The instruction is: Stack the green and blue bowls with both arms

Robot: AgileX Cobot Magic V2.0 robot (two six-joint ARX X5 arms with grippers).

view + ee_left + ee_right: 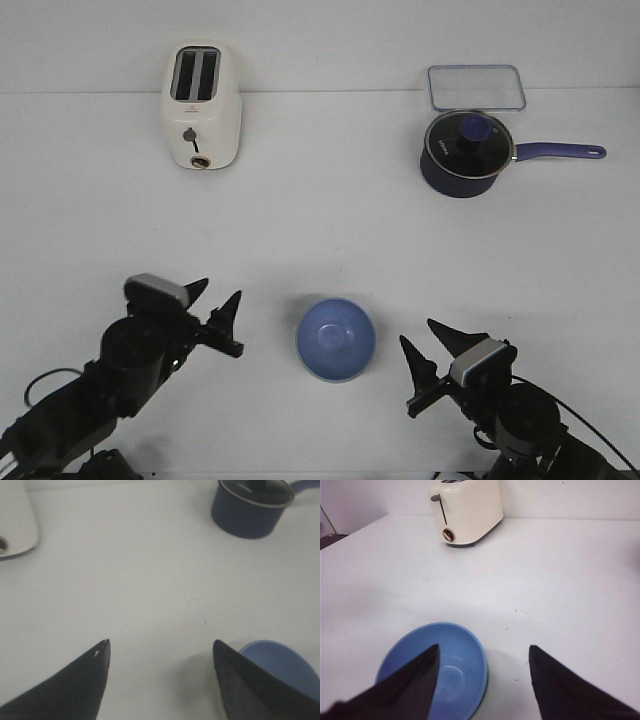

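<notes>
The blue bowl (335, 339) sits upright on the counter (320, 220) between the two hands; a thin greenish edge under its rim in the right wrist view suggests the green bowl may already lie beneath it, but I cannot tell for sure; no separate green bowl shows anywhere. The left hand (212, 303) is spread wide and empty, just beside the bowl; the right hand (432, 349) is likewise wide and holds nothing.

Risks, as I judge them: either hand closing in from the side could shove the smooth bowl across the counter rather than grip it; a pinch on the thin rim could tip it; both hands moving in together could collide over it.

The pan (462, 152) far right carries a small white mark on its side, too small to read; the toaster (201, 104) shows no legible writing.
</notes>
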